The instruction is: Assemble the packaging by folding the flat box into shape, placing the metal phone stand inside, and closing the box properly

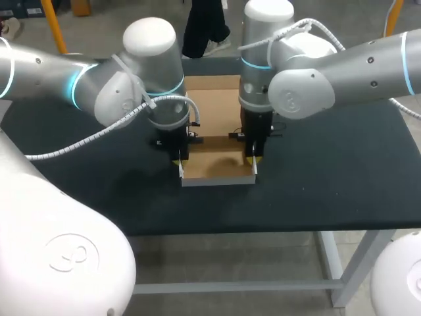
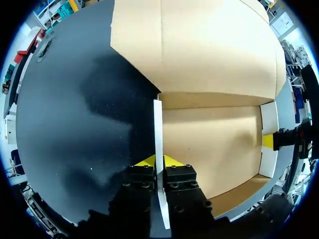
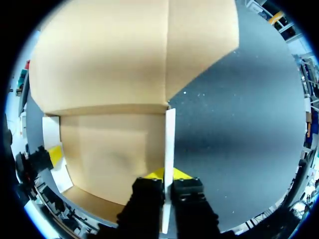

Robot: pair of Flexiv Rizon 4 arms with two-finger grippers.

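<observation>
Two side walls of the box (image 1: 217, 164) are pinched, one by each arm. My left gripper (image 1: 179, 160) is clamped on the upright left side wall (image 2: 158, 129), with one yellow fingertip inside the box and one outside. My right gripper (image 1: 253, 160) grips the right side wall (image 3: 169, 139) the same way. The box sits mid-table (image 1: 329, 178), its brown floor between the two grippers. Its lid flap (image 1: 212, 99) is spread out beyond them towards the far edge.
</observation>
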